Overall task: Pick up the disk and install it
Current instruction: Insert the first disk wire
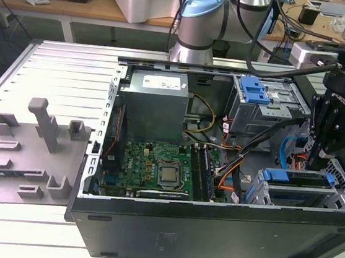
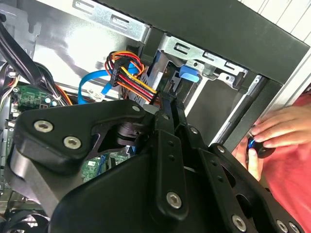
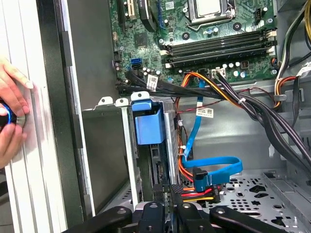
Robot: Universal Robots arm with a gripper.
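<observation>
Evidently the gripper [image 1: 317,163], fingers nearly together and probably gripping something thin, points down just above the drive cage [image 1: 269,196]. The disk [image 1: 296,179] stands on edge inside that cage, blue bracket uppermost, and is judged seated within reach of the cables. A person's hand [image 3: 9,116] rests outside the computer case [image 1: 210,233].

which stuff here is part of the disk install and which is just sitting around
Job: silver hard drive with blue plastic bracket, in the silver drive cage; black gripper close to it.
Lying about: grey power-supply box; green motherboard; grey moulded plate; person's hand.
</observation>
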